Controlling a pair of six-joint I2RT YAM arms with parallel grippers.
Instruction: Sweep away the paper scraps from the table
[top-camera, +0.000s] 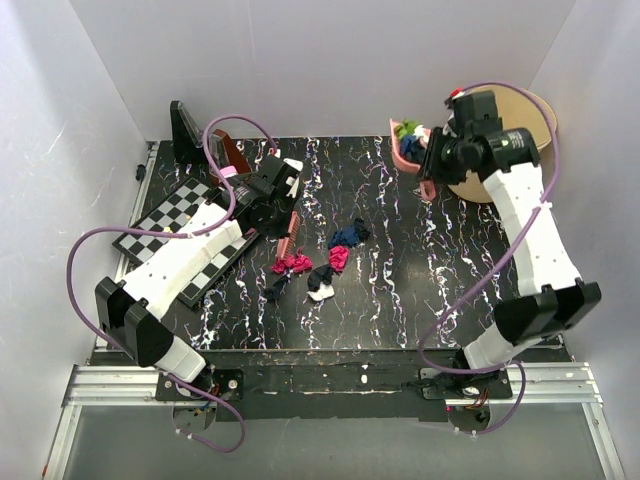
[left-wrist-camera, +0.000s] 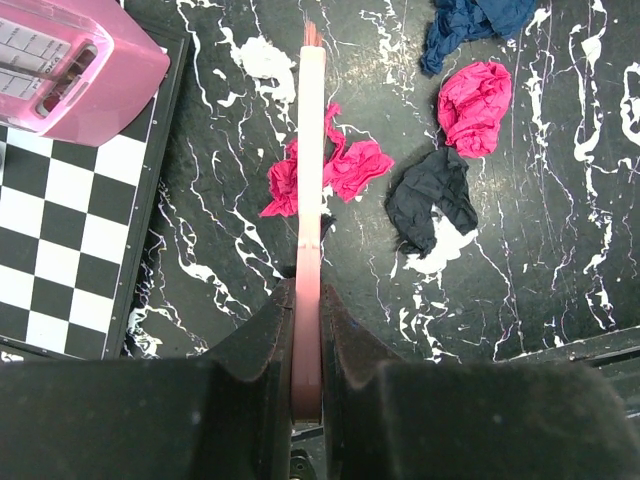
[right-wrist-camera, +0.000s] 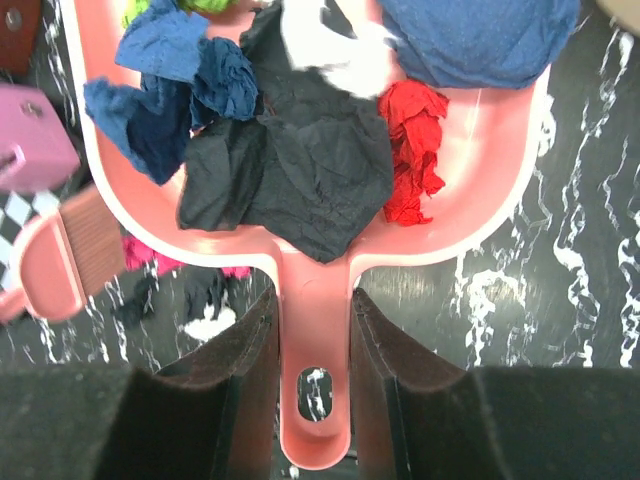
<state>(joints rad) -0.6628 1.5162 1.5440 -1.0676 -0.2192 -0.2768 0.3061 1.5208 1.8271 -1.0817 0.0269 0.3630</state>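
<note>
Several paper scraps lie mid-table (top-camera: 420, 270): a dark blue wad (top-camera: 348, 237), magenta wads (top-camera: 292, 264), a black wad (top-camera: 320, 277) and a white bit (top-camera: 322, 293). My left gripper (top-camera: 283, 213) is shut on a pink brush (top-camera: 292, 236). In the left wrist view the brush (left-wrist-camera: 310, 150) stands edge-on over a magenta wad (left-wrist-camera: 355, 165), between my fingers (left-wrist-camera: 307, 300). My right gripper (top-camera: 440, 160) is shut on the handle of the pink dustpan (top-camera: 405, 152), held above the far right of the table. The dustpan (right-wrist-camera: 490, 190) holds blue, black (right-wrist-camera: 300, 170), red and green wads; my right gripper (right-wrist-camera: 313, 310) clamps its handle.
A checkered chessboard (top-camera: 175, 225) lies at the left under my left arm, with a pink box (left-wrist-camera: 70, 70) on it. A round tan container (top-camera: 525, 120) stands at the far right corner behind the dustpan. A dark stand (top-camera: 185, 130) is at the far left. White walls enclose the table.
</note>
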